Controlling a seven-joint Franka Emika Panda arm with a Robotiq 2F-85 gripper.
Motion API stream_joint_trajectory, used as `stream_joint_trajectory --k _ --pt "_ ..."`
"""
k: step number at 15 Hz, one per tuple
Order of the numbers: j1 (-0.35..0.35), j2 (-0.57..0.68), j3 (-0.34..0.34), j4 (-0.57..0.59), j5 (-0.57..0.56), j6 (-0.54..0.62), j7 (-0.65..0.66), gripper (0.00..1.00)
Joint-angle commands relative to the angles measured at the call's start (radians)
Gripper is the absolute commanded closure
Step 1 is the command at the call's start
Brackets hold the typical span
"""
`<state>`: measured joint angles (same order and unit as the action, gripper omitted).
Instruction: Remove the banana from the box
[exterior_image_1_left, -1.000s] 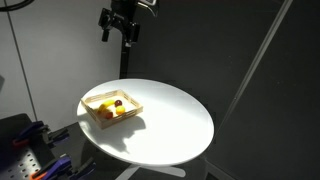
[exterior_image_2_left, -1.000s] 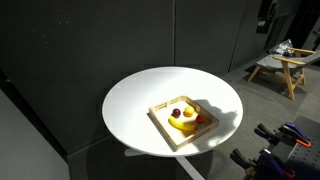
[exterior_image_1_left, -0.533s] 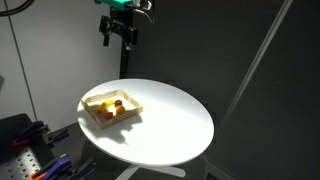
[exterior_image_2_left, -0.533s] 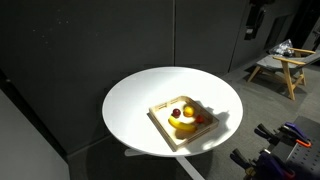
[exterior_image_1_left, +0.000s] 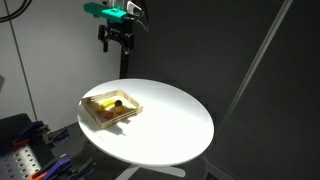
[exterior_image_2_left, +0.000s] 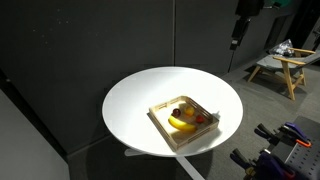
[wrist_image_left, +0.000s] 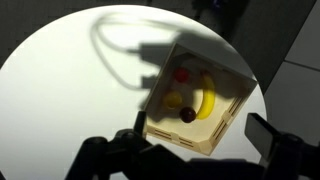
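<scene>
1. End effector. I am holding the gripper (exterior_image_1_left: 118, 44) high above the round white table (exterior_image_1_left: 175, 125), well clear of everything on it. In the wrist view its two fingers (wrist_image_left: 112, 155) are showing at the bottom corners of the picture, standing wide apart with only open air between them. The jaws are fully spread and are gripping nothing.

2. Task object. The banana (wrist_image_left: 205, 103) is lying inside the box (wrist_image_left: 232, 118), resting on the pale bottom along one of the low wooden rims. In an exterior view the banana (exterior_image_2_left: 182, 122) is curving across the middle of the box, flat and untouched.

3. Other contents. A small red ball (wrist_image_left: 181, 74), a dark ball (wrist_image_left: 187, 115) and an orange piece (wrist_image_left: 172, 100) are sitting in the same box, just beside the banana. I cannot tell whether they are touching it.

4. Placement. The box is sitting on the table near its edge, off centre, in both exterior views. The arm's shadow is falling across the tabletop and over one corner of the box in the wrist view.
</scene>
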<state>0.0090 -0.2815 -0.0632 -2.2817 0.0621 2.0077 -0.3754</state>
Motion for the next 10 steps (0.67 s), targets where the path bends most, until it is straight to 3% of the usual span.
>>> stream_joint_trajectory --k 1,10 --pt "0.011 0.017 0.027 -0.03 -0.034 0.089 0.037 0.0" --pt "0.032 0.117 0.077 -0.081 -0.076 0.25 0.098 0.0"
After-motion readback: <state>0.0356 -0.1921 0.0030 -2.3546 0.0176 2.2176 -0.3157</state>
